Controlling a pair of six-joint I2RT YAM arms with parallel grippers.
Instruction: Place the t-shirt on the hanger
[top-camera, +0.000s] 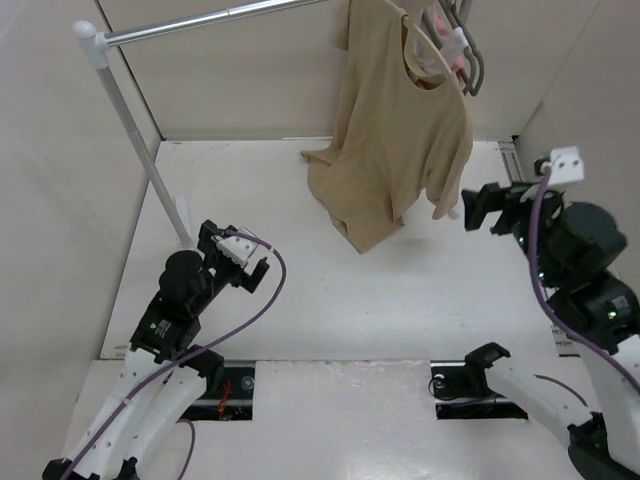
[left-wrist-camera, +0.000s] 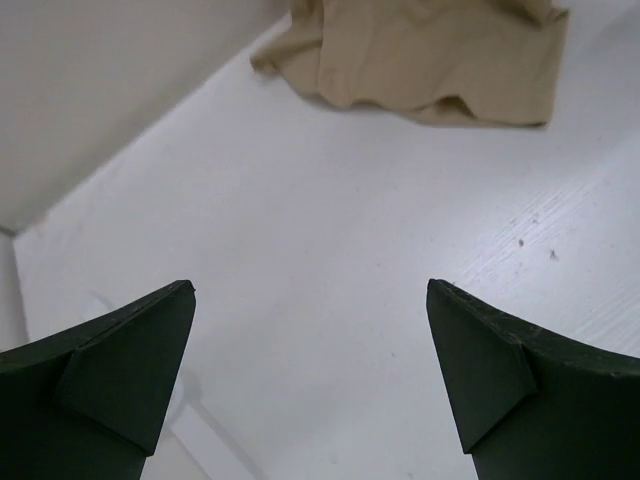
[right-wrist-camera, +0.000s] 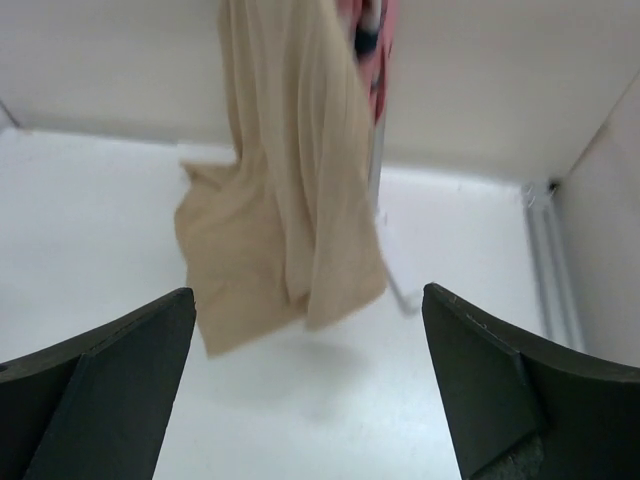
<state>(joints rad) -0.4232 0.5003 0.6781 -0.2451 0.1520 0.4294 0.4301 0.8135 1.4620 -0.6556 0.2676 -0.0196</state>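
Evidently, tan short-sleeved fabric t-shirt (top-camera: 395, 150) hangs below silver rail (top-camera: 200, 22); left pincer (left-wrist-camera: 310, 285) and right pincer (right-wrist-camera: 308, 290) gape empty; check shoulder seating.

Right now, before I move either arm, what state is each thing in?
t-shirt: hanging up, lower hem slumped on the table.
hanger: up by the rail, inside the t-shirt's neck, mostly hidden.
grey hangers: hanging beside the t-shirt.
left claw: open, empty, over bare table.
right claw: open, empty, apart from the t-shirt.
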